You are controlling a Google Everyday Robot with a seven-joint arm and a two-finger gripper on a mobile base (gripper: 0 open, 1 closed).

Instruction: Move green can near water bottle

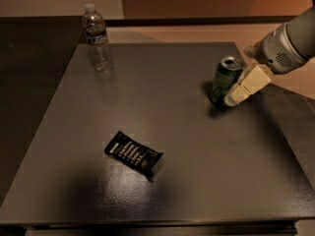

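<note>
The green can (224,81) stands at the right of the dark table (162,107), upright. My gripper (244,69) reaches in from the right edge and is open. Its near cream finger (247,86) lies in front of the can's right side, and the other finger shows just behind the can's top. The water bottle (97,39) stands upright at the far left corner of the table, far from the can.
A flat black snack packet (133,153) lies front and centre-left on the table. The table's right edge runs close behind the can. A dark counter lies to the left, and a tan floor and wall lie beyond the far edge.
</note>
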